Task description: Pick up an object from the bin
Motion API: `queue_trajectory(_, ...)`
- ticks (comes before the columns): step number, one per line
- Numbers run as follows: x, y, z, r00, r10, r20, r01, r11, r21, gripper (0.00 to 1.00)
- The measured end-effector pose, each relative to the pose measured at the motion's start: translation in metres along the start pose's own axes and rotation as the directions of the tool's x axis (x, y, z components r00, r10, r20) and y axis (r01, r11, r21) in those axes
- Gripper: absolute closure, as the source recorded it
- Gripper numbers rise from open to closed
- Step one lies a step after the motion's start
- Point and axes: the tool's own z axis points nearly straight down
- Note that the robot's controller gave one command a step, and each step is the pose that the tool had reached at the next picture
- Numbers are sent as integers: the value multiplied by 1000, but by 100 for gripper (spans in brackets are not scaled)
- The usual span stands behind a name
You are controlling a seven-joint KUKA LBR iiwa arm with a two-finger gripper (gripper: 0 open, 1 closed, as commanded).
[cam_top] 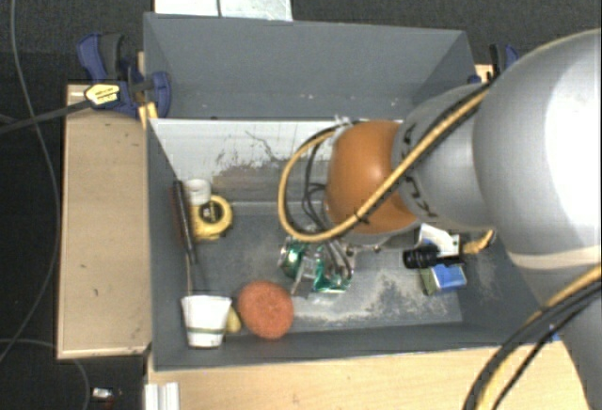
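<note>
The gripper is low over a crumpled green-and-white wrapper just right of the brown ball (spread or pinching, I cannot tell). A cup stands left of the ball.

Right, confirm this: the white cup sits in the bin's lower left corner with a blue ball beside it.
Not blue: the ball beside the white cup is orange-brown, as the camera view shows; both sit in the bin's lower left corner.
</note>
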Motion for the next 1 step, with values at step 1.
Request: queue_trajectory(1, 0, 0, 0, 1000, 1, 0, -1, 1000, 0, 100)
